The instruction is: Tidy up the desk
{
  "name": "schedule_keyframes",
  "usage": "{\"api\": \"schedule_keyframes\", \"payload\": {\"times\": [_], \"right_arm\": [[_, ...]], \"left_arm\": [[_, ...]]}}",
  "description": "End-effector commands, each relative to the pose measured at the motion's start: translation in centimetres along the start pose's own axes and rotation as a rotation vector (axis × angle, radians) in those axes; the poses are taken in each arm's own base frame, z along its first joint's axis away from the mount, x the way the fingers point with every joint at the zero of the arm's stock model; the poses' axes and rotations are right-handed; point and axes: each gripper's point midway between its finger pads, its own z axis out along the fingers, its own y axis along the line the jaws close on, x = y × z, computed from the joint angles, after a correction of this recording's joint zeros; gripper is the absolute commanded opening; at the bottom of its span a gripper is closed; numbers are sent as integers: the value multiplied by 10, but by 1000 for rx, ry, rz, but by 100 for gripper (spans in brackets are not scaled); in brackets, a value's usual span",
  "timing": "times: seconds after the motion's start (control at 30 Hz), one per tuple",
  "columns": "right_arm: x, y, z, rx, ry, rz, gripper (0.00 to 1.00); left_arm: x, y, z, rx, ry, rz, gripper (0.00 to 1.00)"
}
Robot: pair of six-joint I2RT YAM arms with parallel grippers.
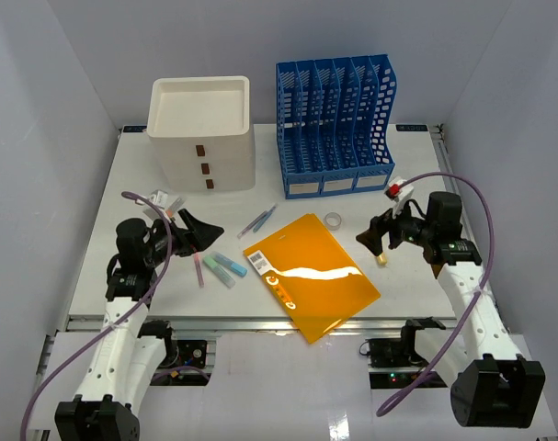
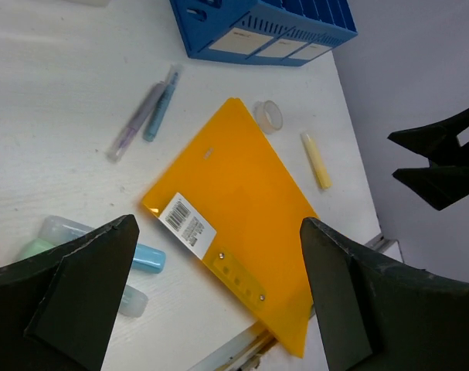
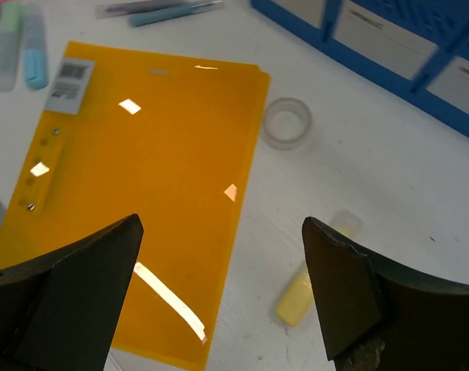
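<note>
Top external view is showing the desk (image 1: 122, 179) stretching under both arms, with its metal rail running along the near edge. A white three-drawer box (image 1: 202, 133) is standing at the far left, and a blue file rack (image 1: 335, 124) is standing just beside it to the right.

An orange folder (image 1: 311, 274) is lying at an angle near the front middle (glare is streaking across its cover). Two pens (image 1: 258, 220) are lying side by side off its far corner, and a clear tape roll (image 1: 333, 220) is sitting close to its far right edge. A yellow highlighter (image 1: 381, 258) is lying to the right of the folder, apart from it. Pastel highlighters (image 1: 225, 268) are lying in a loose cluster left of the folder.

The left gripper (image 1: 205, 230) is hanging over the desk beside those highlighters, its jaws spread wide and gripping nothing. The right gripper (image 1: 370, 234) is hanging near the yellow highlighter, jaws likewise standing wide apart with nothing between them.
</note>
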Motion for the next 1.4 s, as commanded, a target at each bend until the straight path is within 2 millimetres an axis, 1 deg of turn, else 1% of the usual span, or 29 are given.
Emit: {"api": "schedule_keyframes", "payload": {"times": [0.0, 0.07, 0.13, 0.2, 0.23, 0.27, 0.33, 0.4, 0.43, 0.47, 0.5, 0.57, 0.63, 0.67, 0.7, 0.77, 0.87, 0.97, 1.2, 1.3, 1.37], "right_arm": [[-6, 48, 3, -283, -17, -216, 90], [-2, 53, 6, -321, -19, -195, 90], [-1, 55, 8, -345, -29, -192, 90], [-1, 53, 10, -347, -31, -196, 90], [-1, 53, 11, -349, -30, -195, 90], [-1, 53, 11, -352, -29, -193, 90], [-1, 52, 10, -357, -39, -191, 91], [-2, 49, 6, -351, -56, -185, 91], [-1, 48, 4, -345, -62, -181, 91], [-1, 48, 3, -343, -68, -174, 91], [1, 47, 1, -340, -72, -164, 91], [0, 39, -3, -309, -82, -144, 91], [0, 37, -5, -298, -83, -136, 91], [-1, 38, -5, -301, -86, -134, 91], [-1, 39, -5, -307, -88, -132, 91], [0, 38, -4, -308, -83, -120, 90], [1, 37, -4, -302, -80, -118, 91], [0, 38, -5, -302, -85, -120, 91], [2, 38, -5, -310, -84, -108, 90], [3, 38, -5, -311, -83, -105, 91], [3, 38, -5, -312, -85, -106, 90]], "left_arm": [[11, -25, -1, 62, 39, -137, 98], [22, -34, 5, 59, 79, -156, 98], [26, -38, 12, 29, 99, -168, 98], [32, -45, 18, -4, 119, -174, 98], [36, -45, 21, -32, 133, -181, 98], [48, -41, 26, -92, 175, -193, 98], [57, -39, 31, -192, 174, -194, 98], [73, -31, 32, -277, 185, -210, 95], [77, -28, 32, -306, 175, -214, 94], [83, -25, 32, -325, 180, -232, 92], [93, -24, 32, -344, 197, -263, 92], [104, -19, 33, -393, 204, -314, 92], [124, -22, 34, -425, 243, -321, 92], [129, -22, 36, -437, 248, -320, 92], [134, -16, 38, -476, 235, -309, 91], [144, -19, 42, -488, 226, -340, 91], [163, -18, 48, -496, 236, -359, 91], [173, -15, 56, -490, 230, -383, 90], [182, -14, 73, -449, 210, -421, 84], [187, -15, 79, -421, 213, -440, 82], [194, -12, 83, -423, 223, -442, 81]]}}
